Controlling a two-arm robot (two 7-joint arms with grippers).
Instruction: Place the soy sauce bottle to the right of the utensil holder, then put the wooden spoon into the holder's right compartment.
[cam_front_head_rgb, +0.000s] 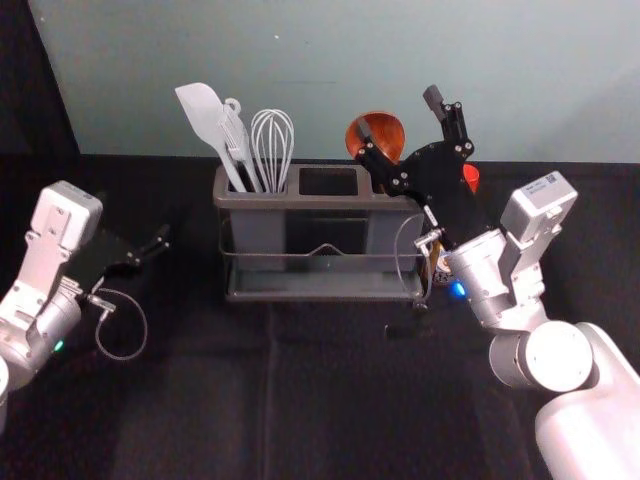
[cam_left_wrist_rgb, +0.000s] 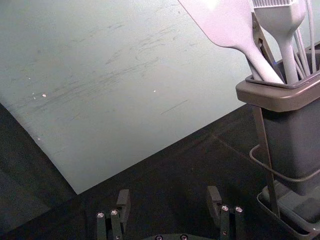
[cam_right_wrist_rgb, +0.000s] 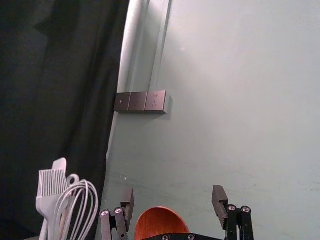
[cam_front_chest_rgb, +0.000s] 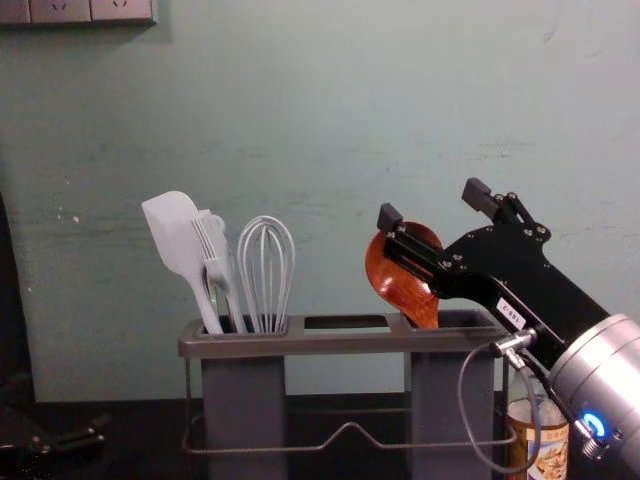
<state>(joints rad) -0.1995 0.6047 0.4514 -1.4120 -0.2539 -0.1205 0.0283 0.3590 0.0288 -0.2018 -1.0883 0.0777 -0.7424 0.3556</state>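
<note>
Since the wooden spoon (cam_front_chest_rgb: 399, 287) stands in the right compartment (cam_front_chest_rgb: 462, 322) of the utensil holder (cam_front_chest_rgb: 340, 344), its neck (cam_front_chest_rgb: 424, 312), probably light and stiff, suits regrasping. The right gripper (cam_front_chest_rgb: 433, 203) is open near it; the soy sauce bottle (cam_front_chest_rgb: 551, 456), maybe slippery, stands rightward. The left gripper (cam_left_wrist_rgb: 169, 194), open, is parked leftward.

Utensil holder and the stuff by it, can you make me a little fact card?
Holder: upright
Left compartment: white spatula, brush, whisk
Right compartment: wooden spoon, bowl up
Soy sauce bottle: right of holder
Right gripper: open, by the spoon's bowl
Left gripper: open, left of holder
</note>
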